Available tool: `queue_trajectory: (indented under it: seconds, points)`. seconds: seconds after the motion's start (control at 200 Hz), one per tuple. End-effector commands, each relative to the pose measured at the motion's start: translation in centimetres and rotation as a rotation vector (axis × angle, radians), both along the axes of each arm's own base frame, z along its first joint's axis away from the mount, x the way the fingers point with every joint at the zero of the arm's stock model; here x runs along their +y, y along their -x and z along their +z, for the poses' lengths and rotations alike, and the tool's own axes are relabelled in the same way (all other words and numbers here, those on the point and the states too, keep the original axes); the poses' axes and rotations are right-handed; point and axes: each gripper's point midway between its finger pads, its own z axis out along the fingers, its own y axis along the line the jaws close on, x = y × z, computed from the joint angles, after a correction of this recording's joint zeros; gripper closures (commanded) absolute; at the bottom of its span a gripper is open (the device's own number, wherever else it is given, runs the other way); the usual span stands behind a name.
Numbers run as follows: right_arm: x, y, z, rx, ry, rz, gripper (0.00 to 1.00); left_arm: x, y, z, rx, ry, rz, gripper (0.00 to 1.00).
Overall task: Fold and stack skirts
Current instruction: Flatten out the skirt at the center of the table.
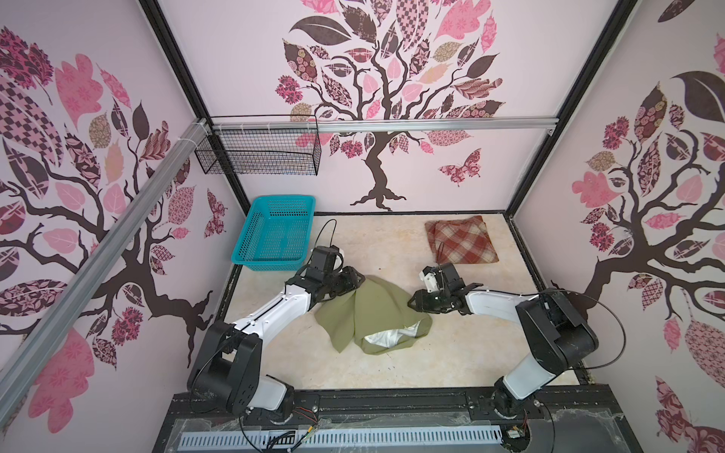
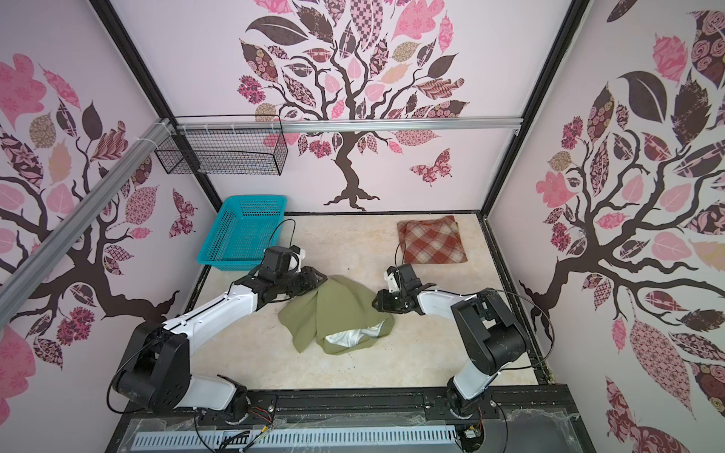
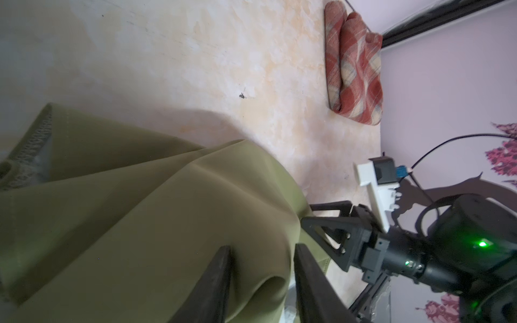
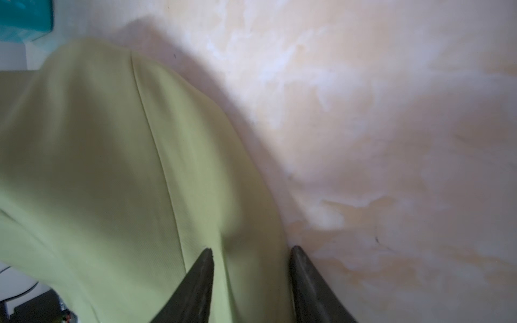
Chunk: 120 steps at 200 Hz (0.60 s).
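Note:
The olive-green skirt [image 1: 372, 313] lies crumpled mid-table, tented upward, with its pale lining [image 1: 386, 337] showing at the near side. My left gripper [image 1: 361, 281] is at its far left peak. In the left wrist view that gripper [image 3: 263, 247] is closing on a fold of the olive-green skirt [image 3: 140, 209]. My right gripper [image 1: 412, 302] is at the skirt's right edge. The right wrist view shows this gripper [image 4: 251, 248] closing on the edge of the olive-green skirt [image 4: 112, 167]. The plaid skirt [image 1: 463, 239] lies folded at the far right, also seen from the left wrist [image 3: 355, 70].
A turquoise plastic basket [image 1: 283, 200] stands at the far left of the table. A black wire basket [image 1: 259, 153] hangs on the back wall above it. Walls enclose the table on three sides. Bare tabletop [image 1: 392, 364] runs along the near edge.

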Motion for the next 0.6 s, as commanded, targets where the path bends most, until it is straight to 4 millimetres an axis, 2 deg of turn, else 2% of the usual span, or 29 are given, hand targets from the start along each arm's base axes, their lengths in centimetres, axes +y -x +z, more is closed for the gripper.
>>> queue_trajectory:
  seconds: [0.0, 0.03, 0.155, 0.265, 0.375, 0.445, 0.495, 0.54, 0.595]
  points:
    - [0.9, -0.9, 0.6, 0.001, -0.017, 0.009, 0.76, 0.9, 0.7, 0.0, -0.016, -0.028, 0.011, 0.92]
    - [1.1, -1.3, 1.0, -0.009, -0.019, 0.011, 0.81, 1.2, 0.6, 0.2, -0.027, -0.038, 0.021, 1.0]
    - [1.4, -4.3, 4.4, -0.11, 0.015, 0.002, 0.91, 3.0, -1.3, 3.2, -0.119, -0.082, 0.077, 1.0]
    - [1.2, -7.6, 9.7, -0.263, 0.064, -0.019, 0.93, 4.4, -3.0, 7.8, -0.236, -0.129, 0.099, 1.0]
    - [0.5, -9.7, 15.5, -0.417, 0.097, -0.06, 0.93, 4.9, -3.1, 12.1, -0.339, -0.165, 0.084, 1.0]
    - [-0.1, -9.7, 18.8, -0.505, 0.096, -0.078, 0.9, 4.7, -2.0, 13.5, -0.361, -0.153, 0.065, 1.0]
    - [-0.5, -9.0, 20.2, -0.553, 0.089, -0.071, 0.89, 4.1, -0.5, 13.8, -0.369, -0.138, 0.03, 1.0]
    - [-1.1, -8.3, 20.9, -0.584, 0.091, -0.082, 0.88, 3.3, 1.2, 13.1, -0.365, -0.133, -0.003, 1.0]
    - [-1.9, -7.2, 21.1, -0.602, 0.09, -0.093, 0.88, 2.1, 3.5, 11.2, -0.331, -0.126, -0.046, 1.0]
